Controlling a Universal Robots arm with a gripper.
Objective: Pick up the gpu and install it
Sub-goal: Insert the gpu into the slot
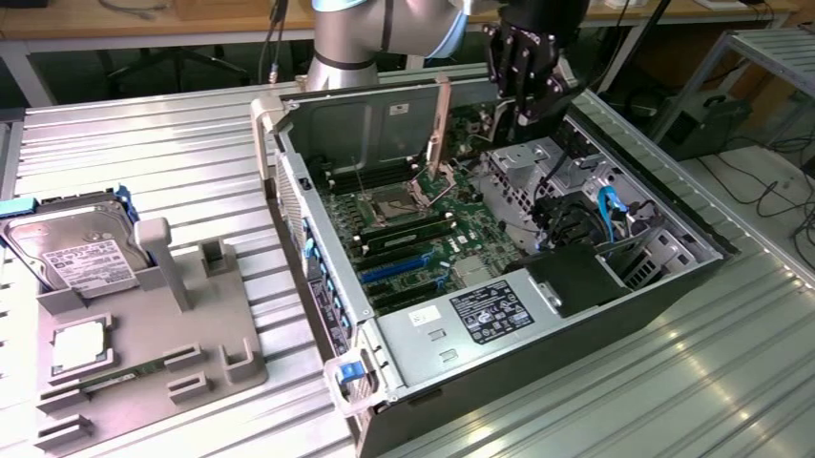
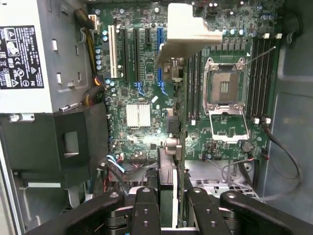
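the gpu shows edge-on in the wrist view, its lower part hidden between the gripper fingers. its fan face cannot be made out. the picture's edge cuts off the gripper's body, and the label on the power supply.

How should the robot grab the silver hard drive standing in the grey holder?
I'd grab the hard drive by its top edge, coming down from above. It stands on edge, leaning a bit, in the grey holder. The holder's posts block its lower part, so only the top sticks out free. Squeeze across its thin front and back.
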